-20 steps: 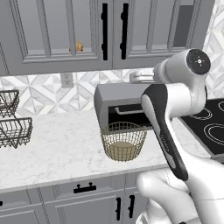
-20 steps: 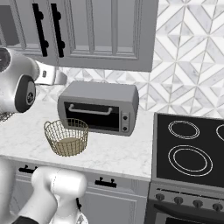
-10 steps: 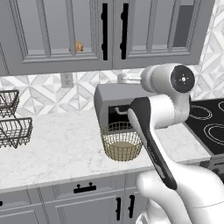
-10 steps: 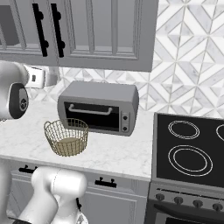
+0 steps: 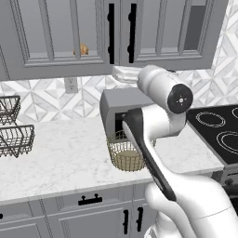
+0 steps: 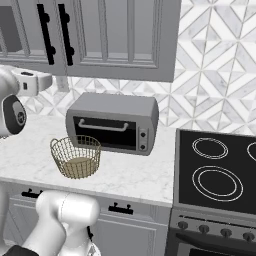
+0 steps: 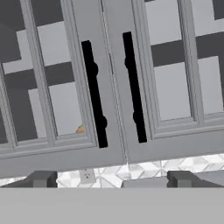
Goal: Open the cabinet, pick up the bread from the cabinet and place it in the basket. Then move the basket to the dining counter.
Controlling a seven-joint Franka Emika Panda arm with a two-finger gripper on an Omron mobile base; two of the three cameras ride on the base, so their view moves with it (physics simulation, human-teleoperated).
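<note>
Cabinet (image 5: 60, 37) doors are both closed, so the opening step is the one in hand and nothing later has begun. The two long black handles stand side by side at the cabinet's middle seam; the left one (image 7: 94, 94) belongs to the door that hides the bread. Below the cabinet, on the worktop (image 5: 60, 158), sits a grey toaster oven (image 6: 112, 122), and the basket (image 6: 76, 157) rests just in front of the oven, lower than the cabinet and empty. The hand (image 7: 111, 179) is raised to just under the cabinet's bottom edge and faces the seam, its fingers spread wide and holding nothing, apart from either handle. The bread (image 5: 82, 49) lies inside the cabinet, behind the glass of the left door, low and near the handle side. Next, I judge, the hand must rise and shift toward the left handle, close round the bar, then pull the door outward on its hinge.
</note>
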